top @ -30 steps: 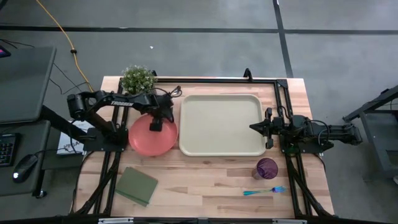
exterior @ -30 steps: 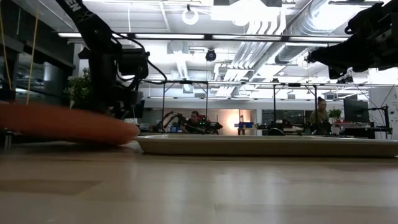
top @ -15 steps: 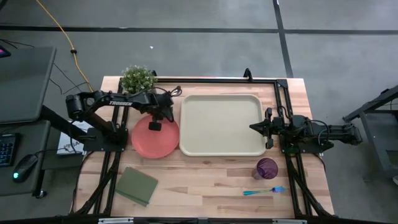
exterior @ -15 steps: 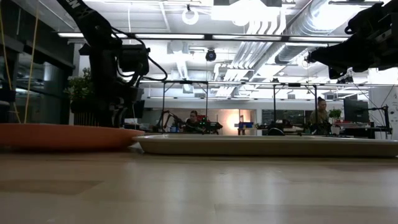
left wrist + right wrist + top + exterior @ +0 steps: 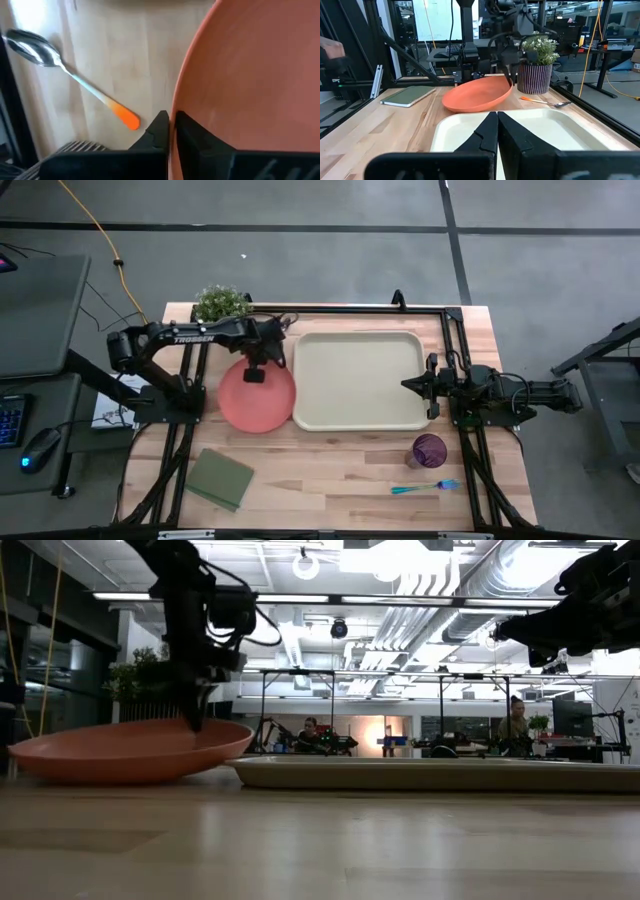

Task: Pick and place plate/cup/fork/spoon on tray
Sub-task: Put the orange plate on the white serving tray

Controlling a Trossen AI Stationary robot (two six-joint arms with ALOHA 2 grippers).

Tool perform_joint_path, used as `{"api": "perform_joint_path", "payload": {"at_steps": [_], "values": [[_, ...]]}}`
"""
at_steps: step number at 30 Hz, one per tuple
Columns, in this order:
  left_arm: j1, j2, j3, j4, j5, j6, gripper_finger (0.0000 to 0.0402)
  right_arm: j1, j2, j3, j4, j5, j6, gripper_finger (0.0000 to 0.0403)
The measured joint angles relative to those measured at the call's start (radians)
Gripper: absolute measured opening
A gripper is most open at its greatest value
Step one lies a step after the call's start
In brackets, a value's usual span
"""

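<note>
Your left gripper is clamped on the far rim of the plate, and in the left wrist view you see its two fingers pressed together over the rim edge. The plate is tilted: in the low view its far side is lifted, and the opposite side rests on the table. From the plate, the tray is at 3 o'clock, just beside it, and you cannot tell if their rims touch. The spoon lies on the wood beyond the plate's far rim, near the potted plant. Your right gripper waits with its fingers together, above the tray's right edge. The cup stands at 5 o'clock from the tray, and the fork lies just beside the cup, at its 6 o'clock. The green pad is at 7 o'clock from the plate.
</note>
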Motion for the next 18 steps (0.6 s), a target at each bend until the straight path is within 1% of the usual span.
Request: {"api": "perform_joint_path", "payload": {"at_steps": [5, 11, 14, 18], "values": [[-0.032, -0.021, 0.047, -0.027, 0.0, -0.014, 0.0001, 0.0, 0.0, 0.0, 0.0, 0.0, 0.0, 0.0], [-0.065, -0.084, 0.062, -0.033, 0.004, -0.019, 0.0001, 0.0, 0.0, 0.0, 0.0, 0.0, 0.0, 0.0], [-0.074, -0.127, 0.062, -0.033, 0.035, -0.036, 0.0001, 0.0, 0.0, 0.0, 0.0, 0.0, 0.0, 0.0], [-0.092, -0.187, 0.067, -0.022, 0.079, -0.101, 0.0001, 0.0, 0.0, 0.0, 0.0, 0.0, 0.0, 0.0]]}}
